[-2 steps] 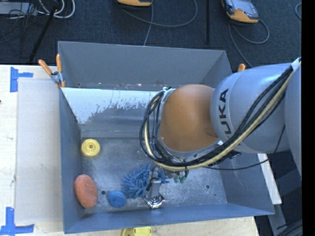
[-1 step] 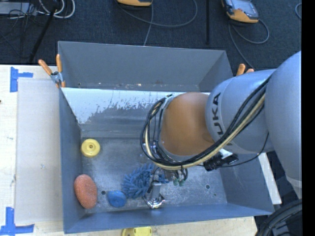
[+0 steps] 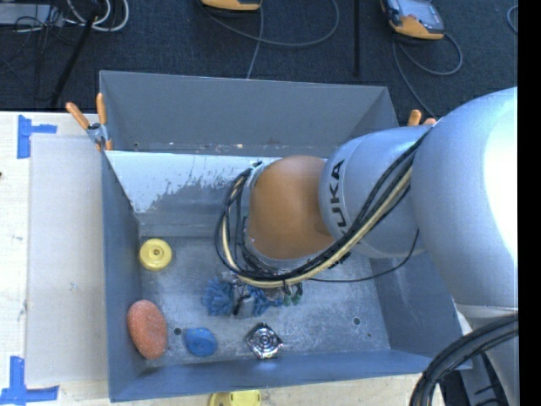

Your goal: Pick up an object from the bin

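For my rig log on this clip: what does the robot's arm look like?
The arm is thick, rounded and silver-grey, with black KUKA lettering partly in view. A smooth orange cover domes its wrist, and black and pale yellow cables loop round that.

A robotics lab: a KUKA arm (image 3: pixel 456 193) over a grey metal bin (image 3: pixel 245 117), cables (image 3: pixel 108 5) trailing across dark carpet (image 3: pixel 169 45)

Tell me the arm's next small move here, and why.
Probably a short straight lift, to see whether anything comes up. The gripper sits low in the bin, against the blue ruffled thing near the front middle; whether it has hold of it cannot be seen. The silver piece lies apart.
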{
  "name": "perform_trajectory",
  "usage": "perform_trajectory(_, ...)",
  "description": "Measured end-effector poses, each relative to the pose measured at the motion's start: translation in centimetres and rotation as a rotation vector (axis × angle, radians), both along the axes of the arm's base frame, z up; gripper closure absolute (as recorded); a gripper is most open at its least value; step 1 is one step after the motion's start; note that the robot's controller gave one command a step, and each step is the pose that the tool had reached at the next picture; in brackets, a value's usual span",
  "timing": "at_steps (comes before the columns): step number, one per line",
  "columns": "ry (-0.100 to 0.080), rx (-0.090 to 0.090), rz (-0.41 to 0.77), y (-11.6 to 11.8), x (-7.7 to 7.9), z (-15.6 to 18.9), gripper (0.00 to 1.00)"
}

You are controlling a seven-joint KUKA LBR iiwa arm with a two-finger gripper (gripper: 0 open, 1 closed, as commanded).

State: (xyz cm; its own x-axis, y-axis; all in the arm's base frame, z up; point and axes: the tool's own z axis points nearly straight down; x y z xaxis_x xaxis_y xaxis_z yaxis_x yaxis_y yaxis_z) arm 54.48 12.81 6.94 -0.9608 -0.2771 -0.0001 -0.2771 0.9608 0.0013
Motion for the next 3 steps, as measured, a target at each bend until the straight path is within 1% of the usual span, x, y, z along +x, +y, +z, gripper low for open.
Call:
perform_trajectory(1, 0.0, 0.0, -0.001, 0.0, 0.0, 0.0, 1.0)
perform_trajectory(2, 0.0, 0.0, 0.001, -2.0, -0.3, 7.3, 1.0)
perform_trajectory(3, 0.0, -0.001, 0.0, -2.1, -0.3, 7.3, 1.0)
